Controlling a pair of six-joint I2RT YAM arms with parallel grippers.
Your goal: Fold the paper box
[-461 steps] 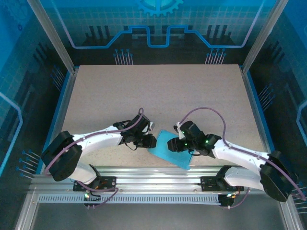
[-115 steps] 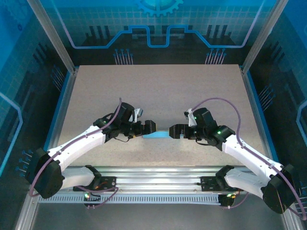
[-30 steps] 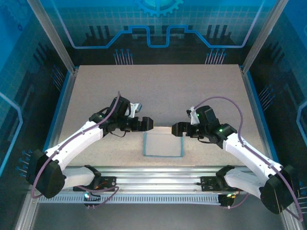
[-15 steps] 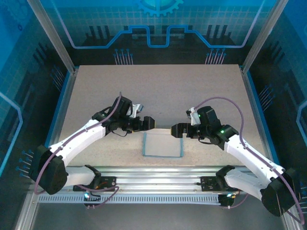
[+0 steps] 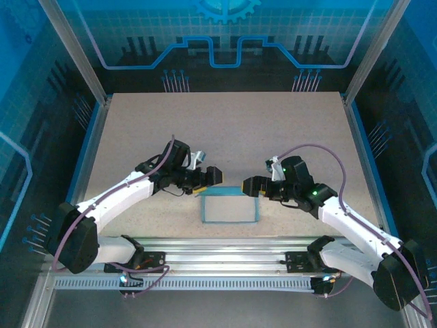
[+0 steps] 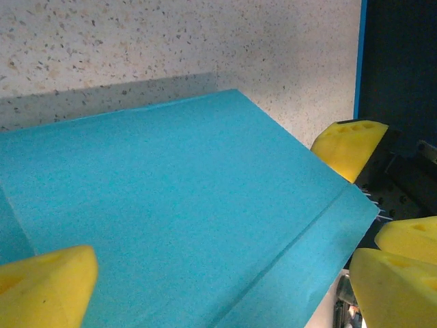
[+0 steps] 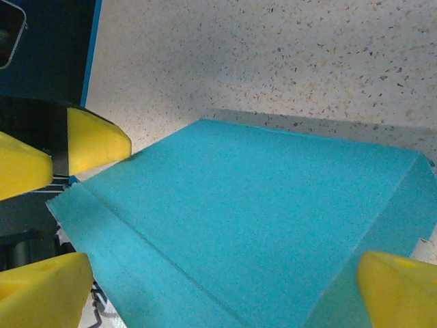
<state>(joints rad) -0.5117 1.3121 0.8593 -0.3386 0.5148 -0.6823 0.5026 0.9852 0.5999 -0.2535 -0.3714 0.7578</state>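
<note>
Cardboard paper box (image 5: 231, 208) stands partly folded; left gripper (image 5: 209, 179), right gripper (image 5: 247, 186) spread wide, astride far corners. Likely step: taking hold. Next probably needs both pinching evenly.

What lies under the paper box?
The speckled table shows around the paper box; the spot beneath it is covered, so nothing more can be told.

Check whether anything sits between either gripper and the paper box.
Nothing visible does. The left gripper and right gripper, both open, face each other at the far edge of the paper box, and in each wrist view its blue card reaches right up between that gripper's own fingers.
</note>
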